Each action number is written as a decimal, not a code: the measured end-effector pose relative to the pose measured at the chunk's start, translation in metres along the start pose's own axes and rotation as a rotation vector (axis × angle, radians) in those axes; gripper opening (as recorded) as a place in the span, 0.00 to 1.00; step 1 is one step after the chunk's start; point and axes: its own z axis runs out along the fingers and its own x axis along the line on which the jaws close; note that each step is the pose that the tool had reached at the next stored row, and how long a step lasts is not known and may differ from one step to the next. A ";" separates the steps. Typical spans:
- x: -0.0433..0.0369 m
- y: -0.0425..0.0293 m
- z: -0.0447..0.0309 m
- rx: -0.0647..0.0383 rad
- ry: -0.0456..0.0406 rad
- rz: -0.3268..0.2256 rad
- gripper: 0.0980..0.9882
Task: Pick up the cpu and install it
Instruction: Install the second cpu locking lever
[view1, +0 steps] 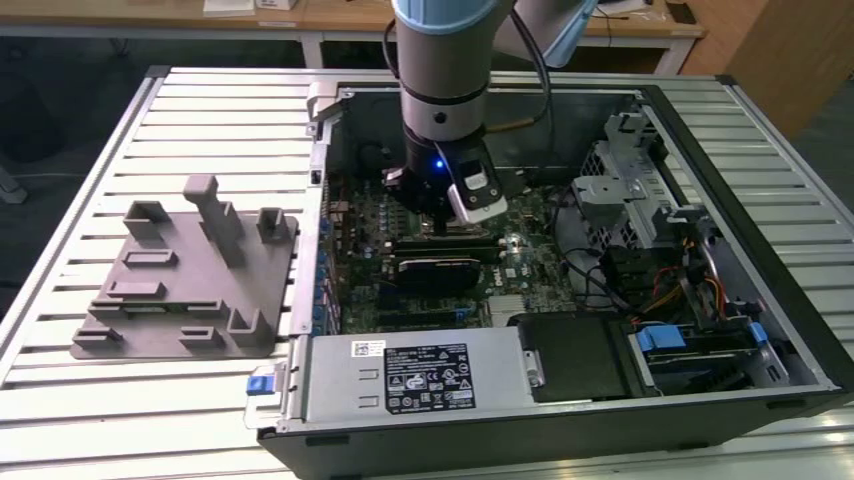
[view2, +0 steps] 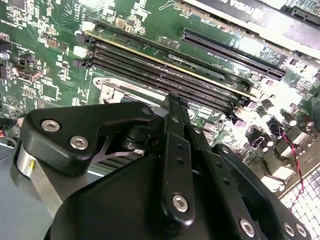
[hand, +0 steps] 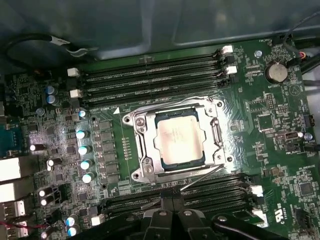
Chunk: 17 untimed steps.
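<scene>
Because the cpu (hand: 178, 136) already lies flat inside its metal socket frame (hand: 141, 150) on the motherboard (hand: 260, 130), between two banks of memory slots (hand: 150, 80), the placing step looks done, though the retention lever (hand: 200, 181) seems to stand loose beside the frame, so the chip is probably not yet clamped. The gripper (view1: 442, 226) hangs low inside the open computer case (view1: 747, 330) on the slatted bench (view1: 200, 110), just above the board near the socket, and its fingers (view2: 176, 145) appear drawn together with nothing between them. The grey tray (view1: 187, 290) with upright posts sits outside the case toward the exterior view's left, well apart from the work.
</scene>
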 end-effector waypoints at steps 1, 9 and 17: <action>0.0000 -0.0013 0.0006 -0.004 0.0007 0.000 0.01; 0.0025 -0.0087 0.0054 -0.040 0.0070 0.003 0.01; 0.0075 -0.0132 0.0110 -0.071 0.0126 0.005 0.01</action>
